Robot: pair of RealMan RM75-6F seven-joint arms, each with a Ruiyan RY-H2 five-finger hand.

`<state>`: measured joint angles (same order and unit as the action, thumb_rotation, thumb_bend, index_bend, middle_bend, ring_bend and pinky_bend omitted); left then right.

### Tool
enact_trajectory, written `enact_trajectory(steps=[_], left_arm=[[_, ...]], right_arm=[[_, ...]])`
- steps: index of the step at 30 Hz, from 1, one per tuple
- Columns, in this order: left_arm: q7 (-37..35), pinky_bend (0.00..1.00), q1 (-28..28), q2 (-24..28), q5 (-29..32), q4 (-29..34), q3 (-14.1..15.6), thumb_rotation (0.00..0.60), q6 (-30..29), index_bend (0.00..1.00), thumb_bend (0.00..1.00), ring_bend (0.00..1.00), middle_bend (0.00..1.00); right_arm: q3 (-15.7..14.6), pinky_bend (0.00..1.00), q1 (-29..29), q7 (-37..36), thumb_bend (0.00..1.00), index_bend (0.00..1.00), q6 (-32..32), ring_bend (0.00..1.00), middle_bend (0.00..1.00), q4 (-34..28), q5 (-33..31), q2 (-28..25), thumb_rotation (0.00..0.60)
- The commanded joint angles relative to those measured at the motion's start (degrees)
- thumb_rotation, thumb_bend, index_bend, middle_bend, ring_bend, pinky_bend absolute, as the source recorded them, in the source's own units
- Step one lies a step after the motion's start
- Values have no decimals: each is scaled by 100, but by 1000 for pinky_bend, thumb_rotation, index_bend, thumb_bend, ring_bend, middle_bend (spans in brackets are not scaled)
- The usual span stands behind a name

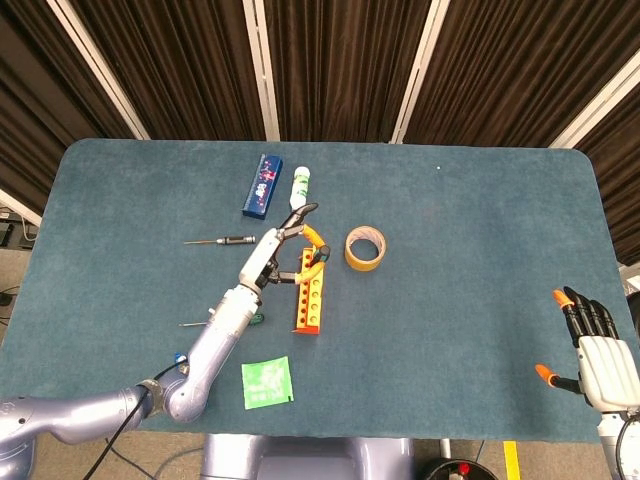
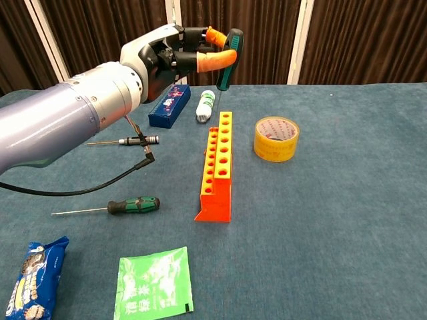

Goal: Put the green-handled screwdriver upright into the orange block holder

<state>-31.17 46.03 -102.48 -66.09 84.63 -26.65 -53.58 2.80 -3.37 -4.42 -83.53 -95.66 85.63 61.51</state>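
the left hand [image 2: 175, 55] pinches the green-handled screwdriver [image 2: 229, 57] between its orange fingertips [image 2: 215, 61]. the screwdriver hangs upright, tip down, over the far end of the orange block holder [image 2: 218, 171], which lies in the middle of the blue table [image 2: 347, 200]. the right hand [image 1: 600, 358] sits at the near right edge, holding nothing, its fingers apart. a second green screwdriver [image 2: 127, 206] lies flat, left of the holder. a yellow tape roll [image 2: 276, 139] sits to the right.
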Motion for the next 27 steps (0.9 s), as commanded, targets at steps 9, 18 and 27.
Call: enact_trajectory(steps=[9,18,27], left_arm=[[-79,1,132,-111,67,-252,35,600,126,636,305,0,51],[-153,4,236,-202,102,-412,-7,600,179,638,304,0,55],[-229,8,284,-234,156,-466,-55,600,202,639,305,0,58]], right_arm=[[7,0,3,-8,65,0,1,0,0,-11,-18,0,600],[11,0,1,-10,64,0,20,0,0,-12,-43,0,600],[29,0,-12,-4,64,0,39,0,0,-12,-73,5,600]])
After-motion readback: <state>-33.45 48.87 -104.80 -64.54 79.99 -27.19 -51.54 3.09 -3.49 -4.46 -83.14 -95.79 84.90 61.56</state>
